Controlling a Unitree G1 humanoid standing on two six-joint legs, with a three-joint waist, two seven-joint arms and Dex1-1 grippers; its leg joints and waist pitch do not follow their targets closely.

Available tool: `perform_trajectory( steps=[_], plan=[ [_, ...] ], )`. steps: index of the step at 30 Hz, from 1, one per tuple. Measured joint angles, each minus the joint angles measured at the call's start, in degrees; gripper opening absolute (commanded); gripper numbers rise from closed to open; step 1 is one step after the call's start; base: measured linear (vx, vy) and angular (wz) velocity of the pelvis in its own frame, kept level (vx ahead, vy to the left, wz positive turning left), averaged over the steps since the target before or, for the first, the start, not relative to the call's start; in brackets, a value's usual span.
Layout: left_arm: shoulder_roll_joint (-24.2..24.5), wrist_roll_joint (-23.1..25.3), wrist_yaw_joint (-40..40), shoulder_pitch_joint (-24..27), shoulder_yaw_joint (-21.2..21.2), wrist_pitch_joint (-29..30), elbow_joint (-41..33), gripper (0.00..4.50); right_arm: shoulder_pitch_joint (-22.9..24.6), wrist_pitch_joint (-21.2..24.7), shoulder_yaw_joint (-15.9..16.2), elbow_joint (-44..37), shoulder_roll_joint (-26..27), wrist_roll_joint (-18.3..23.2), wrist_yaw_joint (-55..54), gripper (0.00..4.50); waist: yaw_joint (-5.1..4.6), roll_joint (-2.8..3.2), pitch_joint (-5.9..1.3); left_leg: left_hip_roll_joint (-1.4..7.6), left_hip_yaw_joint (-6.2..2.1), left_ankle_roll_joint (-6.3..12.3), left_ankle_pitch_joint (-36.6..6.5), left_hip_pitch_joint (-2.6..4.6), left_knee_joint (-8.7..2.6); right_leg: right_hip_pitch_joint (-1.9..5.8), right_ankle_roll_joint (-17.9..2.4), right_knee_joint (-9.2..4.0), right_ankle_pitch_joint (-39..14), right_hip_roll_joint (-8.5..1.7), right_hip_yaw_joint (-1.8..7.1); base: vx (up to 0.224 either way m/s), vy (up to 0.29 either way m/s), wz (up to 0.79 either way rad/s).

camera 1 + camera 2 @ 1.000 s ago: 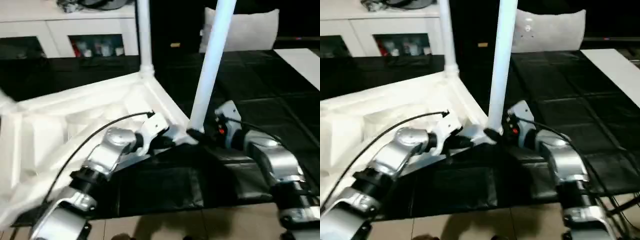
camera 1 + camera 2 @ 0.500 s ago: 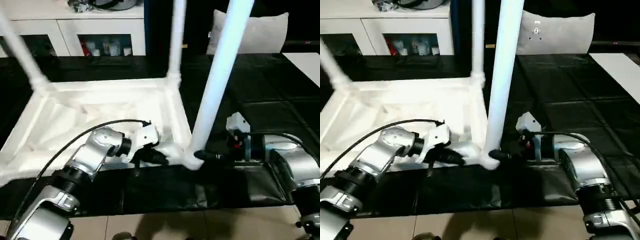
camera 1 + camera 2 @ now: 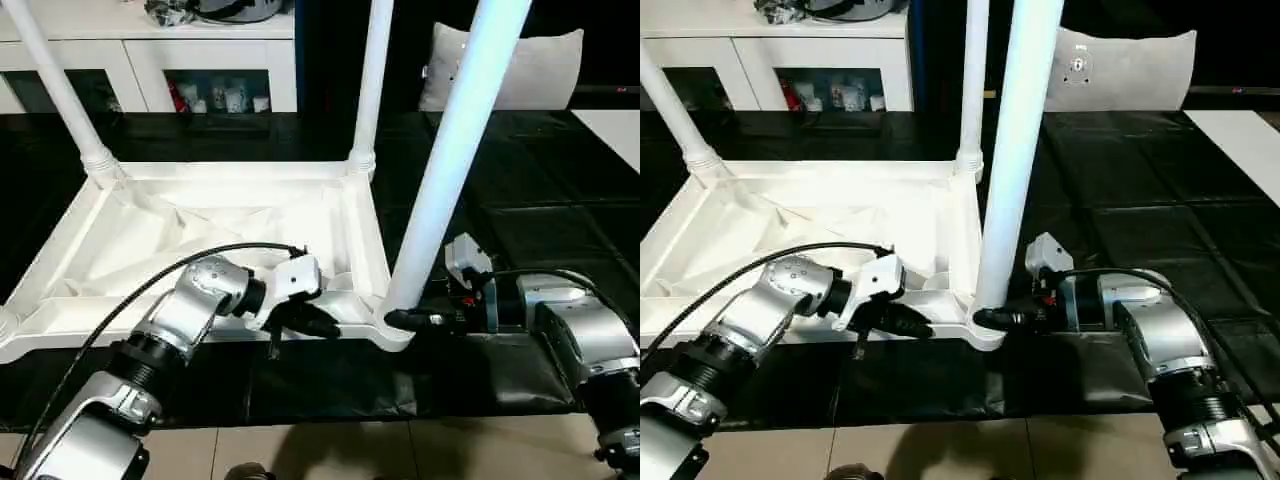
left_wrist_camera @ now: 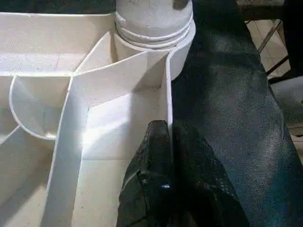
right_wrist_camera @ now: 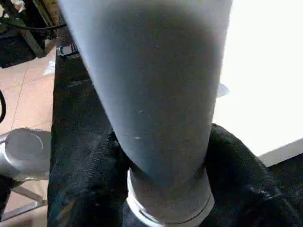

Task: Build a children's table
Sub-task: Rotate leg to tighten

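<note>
- Table top [image 3: 200, 225] lies upside down on a black mat [image 3: 330, 380], ribbed underside up, in the left half of the head view.
- Three legs seen standing upright in corner sockets: far-left leg [image 3: 55, 85] at about 10 o'clock, far-right leg [image 3: 372, 80] at 12 o'clock, near-right leg [image 3: 450, 150] just right of centre, closest to the camera.
- Left fingers [image 4: 165, 156] pressed together on the thin near rim of the table top, just beside the near-right corner socket [image 4: 154, 28]. One finger sits inside the wall, the other outside.
- Left arm [image 3: 190, 310] reaches in from 7 o'clock, a black cable looping over it.
- Right fingers [image 5: 232, 161] sit on either side of the near-right leg at its base, close against it, just above the socket collar; a firm clamp cannot be told.
- Right arm [image 3: 570, 330] comes in from 4 o'clock, level with the mat.
- White cabinet [image 3: 150, 60] along the far edge at 11 o'clock; a pillow [image 3: 540, 65] at 1 o'clock.
- Tiled floor [image 3: 400, 450] shows along the near edge.
</note>
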Motion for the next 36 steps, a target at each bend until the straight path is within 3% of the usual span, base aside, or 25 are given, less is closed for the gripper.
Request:
perform_trajectory(
  steps=[5,8,12,15,17,21,23,26,30,36],
  plan=[
    [-0.3,-0.5,0.0,0.0,0.4,1.1,0.0,0.0,0.6,0.6,-1.0,0.1,1.2,0.7,-0.4,1.96,-0.07,-0.03,-0.02,0.0,0.0,-0.01,0.0,0.01,0.01,0.01,0.0,0.03,0.0,0.0,0.0,0.0,0.0,0.0],
    [-0.3,-0.3,2.5,0.2,1.5,3.4,0.0,0.0,0.6,1.2,-1.6,1.2,4.6,0.4,-5.5,1.95,-0.35,-0.09,-0.05,0.02,0.0,-0.07,0.0,0.07,0.01,0.09,0.0,0.08,0.0,0.01,0.0,0.0,0.0,0.0],
    [-1.5,1.6,9.2,0.0,3.9,7.9,0.1,0.0,-1.6,2.0,-3.4,4.1,11.0,-1.6,-18.0,1.95,-2.55,-0.16,-0.09,0.01,0.01,-0.16,0.1,0.22,0.03,0.29,0.0,-0.04,0.0,0.02,-0.02,0.0,0.0,0.0],
    [-5.3,2.3,17.5,-1.1,6.6,14.3,1.1,0.0,-6.3,3.2,-5.8,9.9,17.0,-3.8,-30.3,1.95,-4.57,-0.17,-0.09,0.02,-0.01,-0.16,0.1,0.2,0.21,0.31,0.0,-0.12,0.0,0.02,-0.05,0.0,0.0,0.0],
    [-8.6,2.4,23.0,-2.3,8.0,18.6,1.6,0.0,-8.1,4.4,-7.0,11.2,19.5,-5.0,-38.3,1.95,-5.17,-0.17,-0.09,0.0,-0.02,-0.15,0.1,0.22,0.23,0.32,0.0,-0.26,0.0,0.01,-0.05,0.0,0.0,0.0],
    [-15.2,2.2,31.5,-3.1,10.5,22.0,2.6,0.0,-8.3,4.9,-10.3,10.9,22.0,-5.7,-47.6,1.95,-4.93,-0.18,-0.1,-0.02,-0.03,-0.06,0.0,0.22,0.2,0.31,0.0,-0.4,0.0,0.01,-0.04,0.0,0.0,0.0],
    [-16.4,2.0,33.2,-3.1,10.6,22.2,2.6,0.0,-8.2,4.9,-10.4,10.4,22.1,-6.0,-49.0,1.95,-4.78,-0.18,-0.1,-0.02,-0.03,-0.03,0.0,0.13,0.13,0.31,-0.1,-0.39,0.1,0.01,-0.04,0.0,0.0,0.0],
    [-16.4,1.8,33.4,-3.1,10.3,22.2,2.4,0.0,-7.5,4.9,-10.4,9.2,22.1,-6.5,-49.2,2.65,-4.59,-0.18,-0.1,-0.04,-0.03,-0.05,0.0,0.11,-0.16,0.31,0.0,-0.39,0.1,0.02,-0.06,0.0,0.0,0.0],
    [-15.3,3.1,32.4,-2.7,8.2,21.6,0.5,0.0,-6.4,3.9,-10.1,8.0,21.8,-6.5,-47.5,2.99,-4.57,-0.17,-0.1,-0.04,-0.03,-0.06,0.0,0.08,-0.24,0.25,0.0,-0.4,0.1,0.02,-0.07,0.0,0.0,0.0],
    [-12.6,3.3,27.8,-1.9,5.8,18.6,-1.2,0.0,-3.3,3.8,-7.8,3.6,15.7,-5.3,-38.4,3.5,-3.96,-0.09,-0.04,-0.06,-0.04,-0.04,0.0,0.07,-0.45,0.14,0.0,-0.62,0.1,0.04,-0.08,0.0,0.0,0.0]
  ],
)
